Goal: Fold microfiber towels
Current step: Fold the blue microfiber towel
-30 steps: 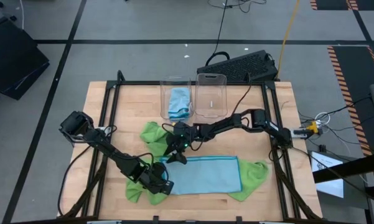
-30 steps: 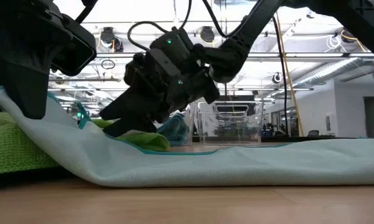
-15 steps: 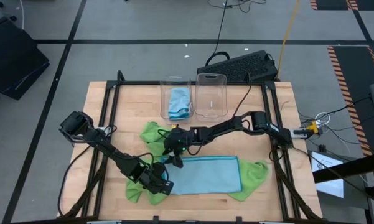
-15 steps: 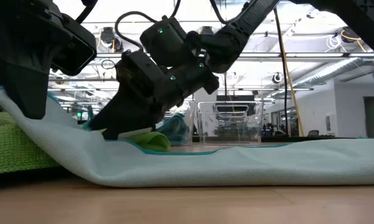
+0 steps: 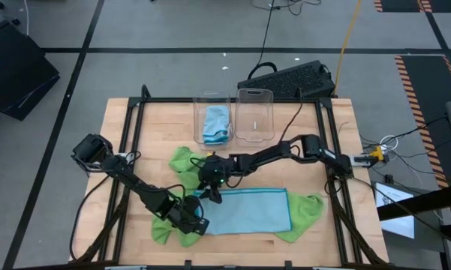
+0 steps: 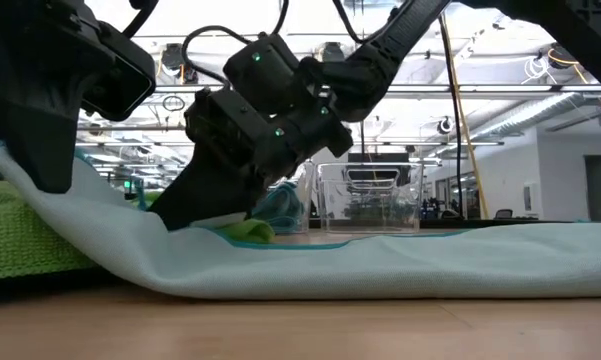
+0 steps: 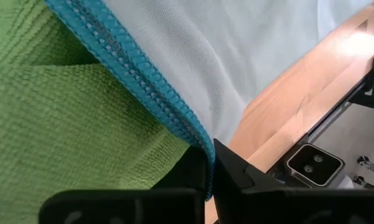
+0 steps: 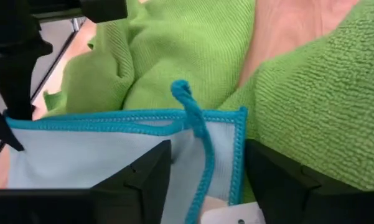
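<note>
- Lying flat on the near half of the wooden table (image 5: 127,135), a light blue towel (image 5: 251,211) has been folded into a long strip; its long axis runs across the table from left to right.
- Green towels (image 5: 184,160) lie crumpled around it: one beyond its left end, one under its near-left corner, one past its right end.
- Two clear bins (image 5: 254,114) stand at the far edge, well apart from the strip; the left one holds a blue cloth.
- The left arm reaches in from the table's left side. The left gripper (image 5: 197,223) sits at the strip's near-left corner, fingers pressed together on the towel's blue stitched edge, with green cloth just beside it in the left wrist view.
- The right arm stretches from the right side across to the strip's left end. The right gripper (image 5: 212,193) sits at the far-left corner, so both grippers are at the same short end, one near and one far.
- In the right wrist view, the right gripper's two dark fingers (image 8: 140,177) stand apart on either side of that corner (image 8: 236,121). The cloth lies between them, not yet pinched, and a blue hanging loop (image 8: 185,94) curls up just ahead.
- From both grippers the rest of the strip extends to the right along its long axis. My judgement: the next fold would carry this left end toward the right end, once the right gripper has closed on its corner.
</note>
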Controlling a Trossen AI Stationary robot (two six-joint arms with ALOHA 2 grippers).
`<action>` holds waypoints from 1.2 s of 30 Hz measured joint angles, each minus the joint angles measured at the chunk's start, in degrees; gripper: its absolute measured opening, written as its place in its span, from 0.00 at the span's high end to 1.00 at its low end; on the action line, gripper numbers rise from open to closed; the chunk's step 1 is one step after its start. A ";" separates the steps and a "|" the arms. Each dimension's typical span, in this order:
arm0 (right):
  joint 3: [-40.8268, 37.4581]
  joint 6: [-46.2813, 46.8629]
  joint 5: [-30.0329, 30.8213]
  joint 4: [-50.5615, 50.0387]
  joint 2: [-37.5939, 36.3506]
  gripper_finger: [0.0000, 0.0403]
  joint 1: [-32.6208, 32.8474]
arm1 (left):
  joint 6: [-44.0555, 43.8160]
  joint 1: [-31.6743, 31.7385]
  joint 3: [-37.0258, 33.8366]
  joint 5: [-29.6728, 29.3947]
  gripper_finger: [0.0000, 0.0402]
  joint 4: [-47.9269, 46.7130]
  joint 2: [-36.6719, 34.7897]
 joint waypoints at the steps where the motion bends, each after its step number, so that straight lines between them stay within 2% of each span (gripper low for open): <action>1: 0.00 0.48 -0.15 -0.14 0.20 0.55 -0.01 | 0.04 0.00 0.00 0.00 0.97 -0.14 0.00; 9: 0.09 0.74 -2.83 1.33 1.18 0.67 -0.08 | 0.19 0.00 0.00 0.11 0.97 -0.38 -0.04; 18: 0.00 1.25 -3.48 1.26 0.71 0.97 -0.04 | 0.21 0.02 0.00 0.46 0.99 -0.45 -0.04; 32: -0.11 4.45 -4.59 -1.00 -3.02 0.98 -0.63 | 0.06 -0.47 0.00 1.53 0.85 -0.43 -0.04; 36: -0.21 4.57 -5.49 -1.42 -4.34 0.99 -0.73 | 0.24 -0.60 -0.02 4.01 0.83 -0.16 -0.25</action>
